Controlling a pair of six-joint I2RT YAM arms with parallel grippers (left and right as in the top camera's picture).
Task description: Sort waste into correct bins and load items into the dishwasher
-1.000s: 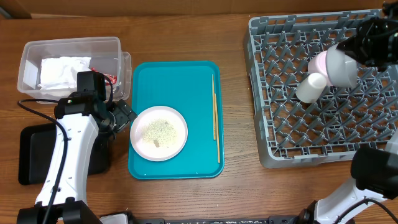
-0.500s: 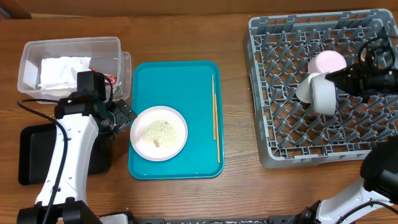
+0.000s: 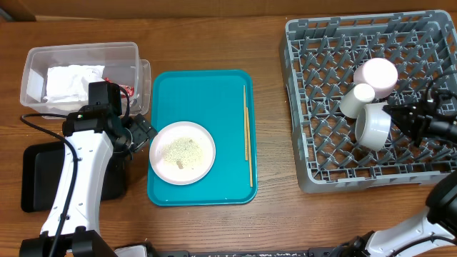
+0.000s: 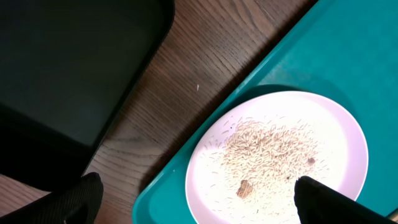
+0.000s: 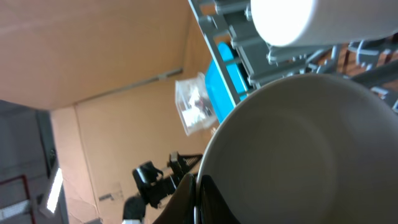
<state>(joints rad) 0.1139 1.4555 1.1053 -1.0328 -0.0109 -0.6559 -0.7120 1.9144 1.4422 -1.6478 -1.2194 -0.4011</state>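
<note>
Loading the dish rack is the step I am on. My right fingers pinch the rim of a white bowl, tipped on its side low over the pegs at the right of the frame. It is just beside a white cup and a pink bowl.

Next, I think, I must settle it between pegs and let go without knocking those 2.

My left fingers are spread wide by the left edge of the small plate of rice crumbs on the teal tray. Chopsticks lie just beside the plate. The napkin and red wrapper sit in the clear tub at upper left. The black tray lies at lower left.
</note>
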